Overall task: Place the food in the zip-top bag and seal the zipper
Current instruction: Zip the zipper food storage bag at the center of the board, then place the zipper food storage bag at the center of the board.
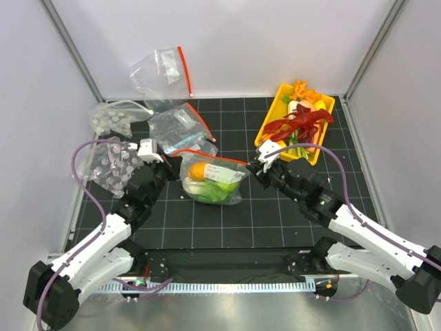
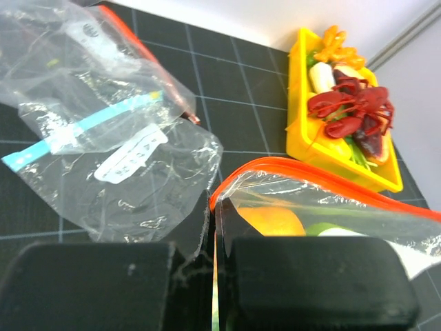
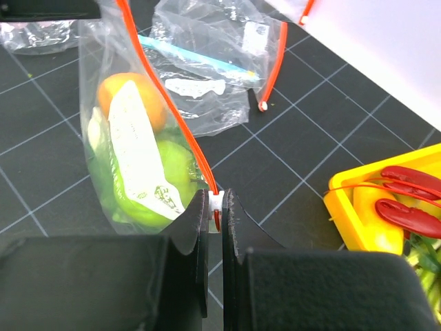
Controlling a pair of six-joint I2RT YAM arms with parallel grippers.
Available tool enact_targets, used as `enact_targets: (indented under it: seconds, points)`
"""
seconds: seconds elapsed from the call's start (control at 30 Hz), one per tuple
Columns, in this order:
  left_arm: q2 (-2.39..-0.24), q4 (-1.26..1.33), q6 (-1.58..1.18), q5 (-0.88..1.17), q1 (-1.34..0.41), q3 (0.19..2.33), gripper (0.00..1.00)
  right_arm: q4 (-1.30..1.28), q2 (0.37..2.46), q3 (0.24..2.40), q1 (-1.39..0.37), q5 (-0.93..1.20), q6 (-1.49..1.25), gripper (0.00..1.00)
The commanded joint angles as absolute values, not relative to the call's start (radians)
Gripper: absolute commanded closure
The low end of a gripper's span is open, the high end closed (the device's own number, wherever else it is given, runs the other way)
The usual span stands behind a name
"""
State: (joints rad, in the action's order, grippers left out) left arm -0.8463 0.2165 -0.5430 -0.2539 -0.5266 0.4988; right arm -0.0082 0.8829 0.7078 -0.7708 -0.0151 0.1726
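Observation:
The clear zip-top bag (image 1: 212,181) hangs between my two grippers at the mat's middle, with the green lettuce (image 3: 162,183), a yellow-orange piece (image 3: 127,96) and green fruit inside, behind its white label (image 3: 138,148). Its red-orange zipper (image 1: 210,156) is stretched taut between them. My left gripper (image 1: 167,157) is shut on the zipper's left end (image 2: 215,200). My right gripper (image 1: 258,164) is shut on the white slider (image 3: 216,204) at the zipper's right end.
A yellow tray (image 1: 270,117) with a red lobster (image 1: 300,123) and other toy foods stands back right. Other clear bags (image 1: 178,127) and dotted pouches (image 1: 110,162) lie back left. A bag with a blue strip (image 2: 103,131) lies just beyond my left gripper.

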Motion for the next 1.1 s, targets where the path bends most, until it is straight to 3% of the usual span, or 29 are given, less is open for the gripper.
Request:
enact_targets:
  seconds: [0.0,0.23,0.7,0.77,0.87,0.9,0.93,1.07]
  points:
    - [-0.812,0.397,-0.491,-0.181,-0.505,0.459,1.00,0.041,0.841,0.713,-0.758,-0.087,0.169,0.99]
    - [-0.929,0.417,-0.462,0.067,-0.506,0.531,1.00,0.028,0.804,0.704,-0.758,-0.205,0.167,0.99]
    - [-0.976,0.471,-0.483,0.136,-0.505,0.538,0.96,-0.014,0.827,0.726,-0.759,-0.434,0.129,0.99]
    - [-0.988,0.512,-0.485,0.195,-0.506,0.538,0.85,-0.008,0.813,0.718,-0.758,-0.448,0.129,0.99]
    - [-0.997,0.543,-0.492,0.215,-0.509,0.529,0.36,-0.005,0.808,0.709,-0.759,-0.501,0.129,0.99]
    - [-0.986,0.543,-0.492,0.204,-0.509,0.526,0.08,-0.006,0.808,0.704,-0.758,-0.514,0.133,0.99]
    - [-0.974,0.535,-0.497,0.181,-0.509,0.514,0.01,0.032,0.810,0.698,-0.759,-0.540,0.140,0.99]
    - [-0.884,0.465,-0.517,-0.021,-0.509,0.488,0.00,0.066,0.837,0.690,-0.755,-0.642,0.195,0.99]
